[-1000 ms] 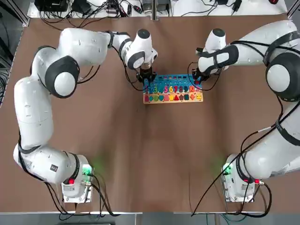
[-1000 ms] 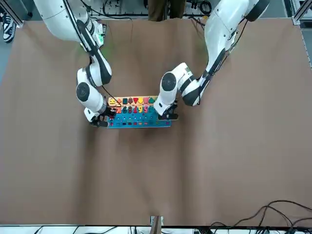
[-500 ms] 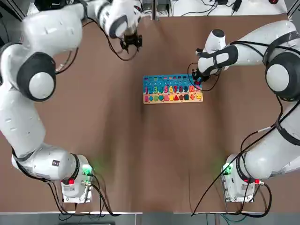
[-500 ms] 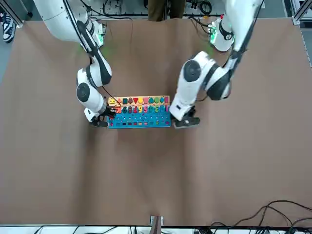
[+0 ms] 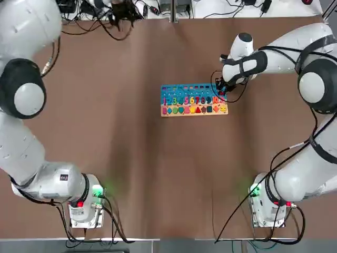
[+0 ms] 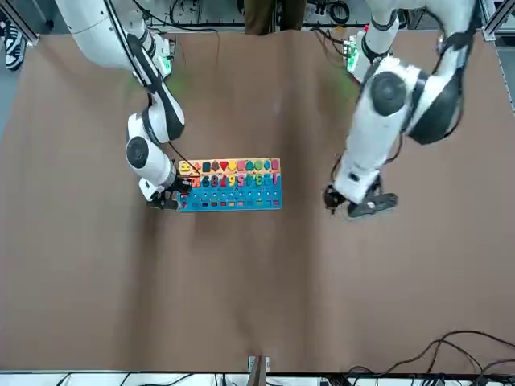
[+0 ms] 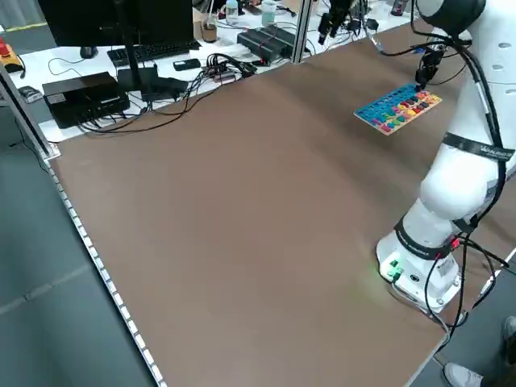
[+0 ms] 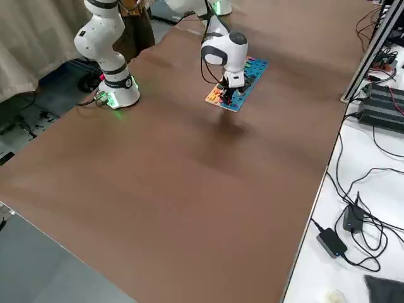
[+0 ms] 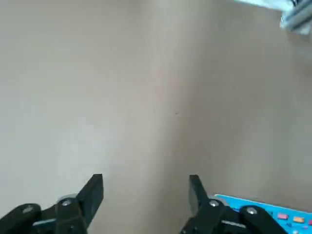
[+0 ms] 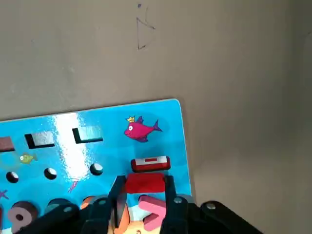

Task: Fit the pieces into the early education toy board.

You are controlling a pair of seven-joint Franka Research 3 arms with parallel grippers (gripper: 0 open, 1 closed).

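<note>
The early education toy board point(image 5: 194, 100) lies flat at mid-table, its blue top and wooden strip carrying coloured numerals and shapes. My right gripper point(image 5: 220, 89) sits low over the board's right end point(image 10: 87, 141), shut on a small red piece point(image 10: 145, 184). Another small red piece point(image 10: 150, 163) lies in a slot just beyond it, and a pink piece point(image 10: 153, 217) shows beneath the fingers. My left gripper point(image 5: 125, 10) is a short way off the board's left end, over open table. It stands open and empty point(image 9: 146, 187), with a corner of the board point(image 9: 263, 207) behind one finger.
Cables and electronics point(image 5: 95, 8) crowd the strip beyond the table's far edge. A side desk holds a keyboard point(image 7: 149, 52) and boxes. The arm bases point(image 5: 84, 208) stand at the near corners. Brown tabletop surrounds the board.
The left gripper left the board's left end, swung up and away to the left, and its fingers opened. The right gripper and the board stayed put.
</note>
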